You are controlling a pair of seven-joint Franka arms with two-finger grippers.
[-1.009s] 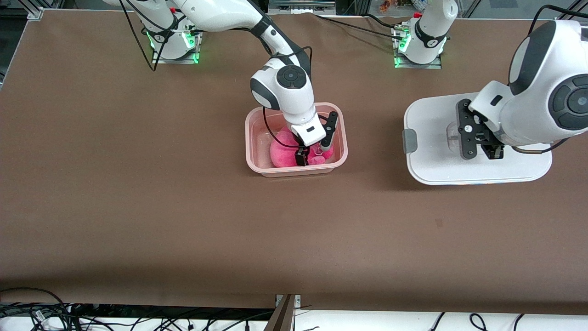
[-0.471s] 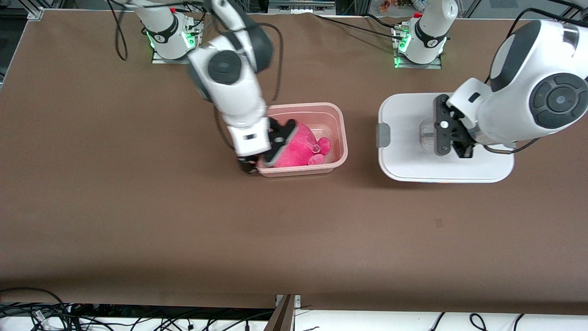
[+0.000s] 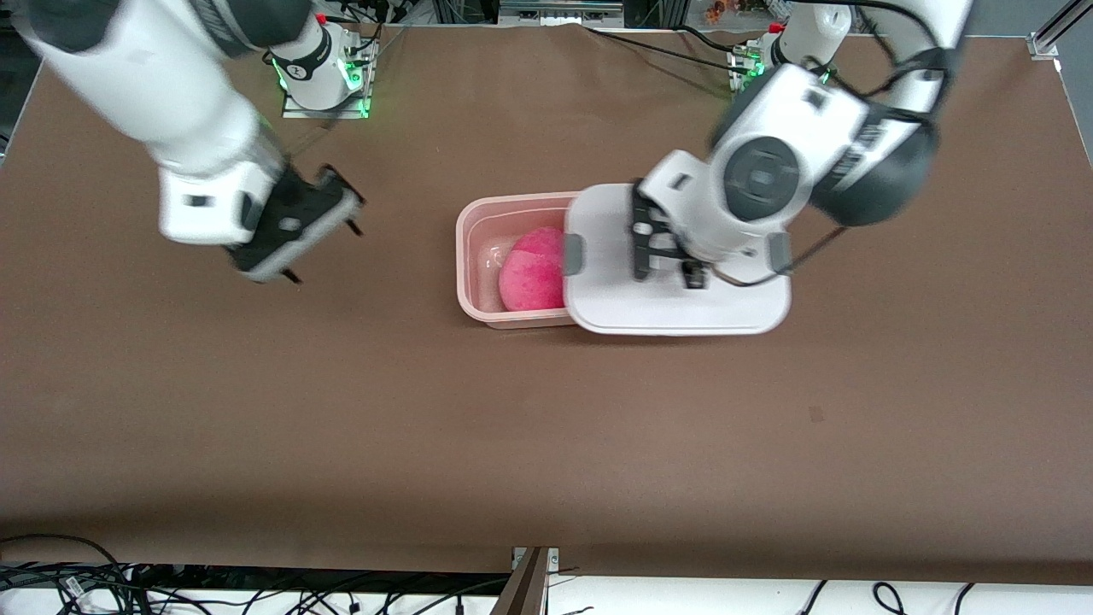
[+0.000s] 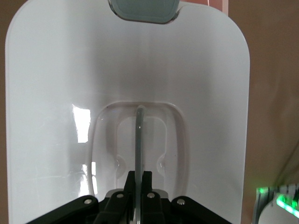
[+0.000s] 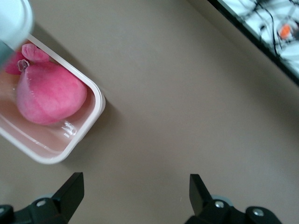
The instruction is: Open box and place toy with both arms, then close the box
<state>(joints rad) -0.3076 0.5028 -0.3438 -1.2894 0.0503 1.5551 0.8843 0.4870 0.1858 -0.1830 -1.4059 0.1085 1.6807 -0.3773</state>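
Observation:
The pale pink box (image 3: 467, 248) stands mid-table with the hot-pink toy (image 3: 531, 272) lying inside it. My left gripper (image 3: 670, 260) is shut on the thin upright handle (image 4: 139, 140) in the recess of the white lid (image 3: 675, 303). It holds the lid over the half of the box toward the left arm's end, and one grey clip (image 3: 573, 254) is above the toy. My right gripper (image 3: 320, 248) hangs open and empty over bare table toward the right arm's end. Its wrist view shows the box (image 5: 96, 107), the toy (image 5: 49, 93) and a corner of the lid (image 5: 11, 18).
Both arm bases (image 3: 323, 77) (image 3: 773, 85) with green lights stand along the table's edge farthest from the front camera. Cables (image 3: 85, 581) and a post (image 3: 525, 581) lie off the edge nearest that camera.
The right gripper has come out of the box, leaving the toy inside, and swung toward its own end of the table. The left arm has carried the lid sideways until it partly overlaps the box.

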